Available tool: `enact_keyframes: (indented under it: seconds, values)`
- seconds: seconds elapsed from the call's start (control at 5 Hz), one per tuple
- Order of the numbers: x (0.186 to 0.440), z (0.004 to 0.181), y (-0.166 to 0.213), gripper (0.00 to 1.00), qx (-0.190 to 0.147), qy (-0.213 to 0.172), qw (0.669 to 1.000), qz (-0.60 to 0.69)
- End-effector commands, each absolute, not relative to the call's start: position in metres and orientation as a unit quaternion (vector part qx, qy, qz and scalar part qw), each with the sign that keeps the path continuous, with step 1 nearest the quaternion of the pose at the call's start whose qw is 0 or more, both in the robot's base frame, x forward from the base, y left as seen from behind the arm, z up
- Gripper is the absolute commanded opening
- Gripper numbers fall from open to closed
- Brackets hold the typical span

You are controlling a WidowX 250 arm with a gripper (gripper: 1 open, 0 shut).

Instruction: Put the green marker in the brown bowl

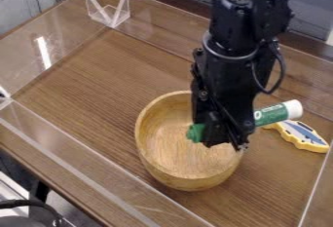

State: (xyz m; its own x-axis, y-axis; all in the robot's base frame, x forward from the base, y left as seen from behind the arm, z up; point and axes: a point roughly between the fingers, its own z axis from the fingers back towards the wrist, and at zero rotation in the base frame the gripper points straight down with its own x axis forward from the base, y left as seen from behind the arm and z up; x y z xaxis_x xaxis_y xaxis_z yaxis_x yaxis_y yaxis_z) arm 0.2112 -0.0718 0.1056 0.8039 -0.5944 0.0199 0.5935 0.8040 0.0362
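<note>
The brown bowl (166, 145) sits on the wooden table near the front right. My black gripper (216, 133) hangs over the bowl's right side, shut on the green marker (276, 113). The marker lies roughly level across the bowl's rim: its green cap end pokes out on the gripper's left over the bowl's inside, and its green barrel with a white end sticks out to the right past the rim. The fingertips are hard to make out against the dark gripper body.
A blue-and-yellow fish-shaped toy (303, 135) lies on the table just right of the bowl. Clear acrylic walls (78, 168) fence the table at the front and left. A clear triangular stand (107, 9) is at the back left.
</note>
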Motion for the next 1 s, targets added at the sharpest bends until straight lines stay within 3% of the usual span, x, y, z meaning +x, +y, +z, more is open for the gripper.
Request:
enact_keyframes:
  seconds: [0.0, 0.8]
  values:
    - [0.211, 0.115, -0.069, 0.00, 0.014, -0.037, 0.952, -0.305]
    - [0.200, 0.114, -0.066, 0.00, 0.005, -0.033, 0.959, -0.283]
